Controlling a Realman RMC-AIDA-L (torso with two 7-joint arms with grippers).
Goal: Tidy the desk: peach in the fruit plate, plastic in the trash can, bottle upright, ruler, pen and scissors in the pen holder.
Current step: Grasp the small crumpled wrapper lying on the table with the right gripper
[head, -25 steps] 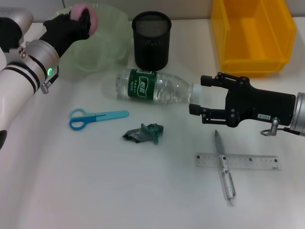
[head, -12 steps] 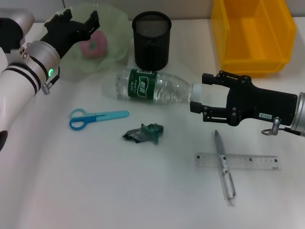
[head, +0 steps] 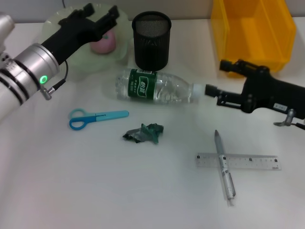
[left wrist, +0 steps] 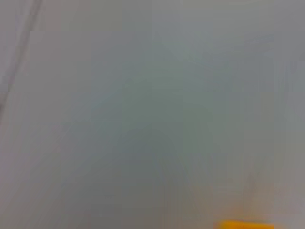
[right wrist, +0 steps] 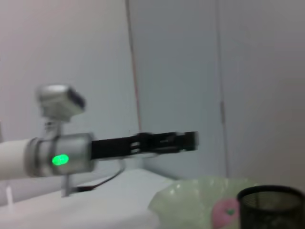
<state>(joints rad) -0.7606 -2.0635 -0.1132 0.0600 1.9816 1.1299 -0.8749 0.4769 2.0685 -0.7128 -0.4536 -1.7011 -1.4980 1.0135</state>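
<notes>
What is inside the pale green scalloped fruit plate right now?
The small round pink peach sits inside the pale green scalloped fruit plate. The left end effector, open, covers part of the plate.

Peach (head: 103, 42) in fruit plate (head: 76, 64), left of pen holder (head: 151, 40)

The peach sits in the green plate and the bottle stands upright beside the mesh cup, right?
Not quite. The peach does sit in the green plate, but the bottle lies on its side in front of the mesh cup, as the head view shows.

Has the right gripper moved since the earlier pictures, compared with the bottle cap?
Yes. The right gripper has drawn back toward the robot's right, away from the bottle; its fingers no longer straddle the cap.
</notes>
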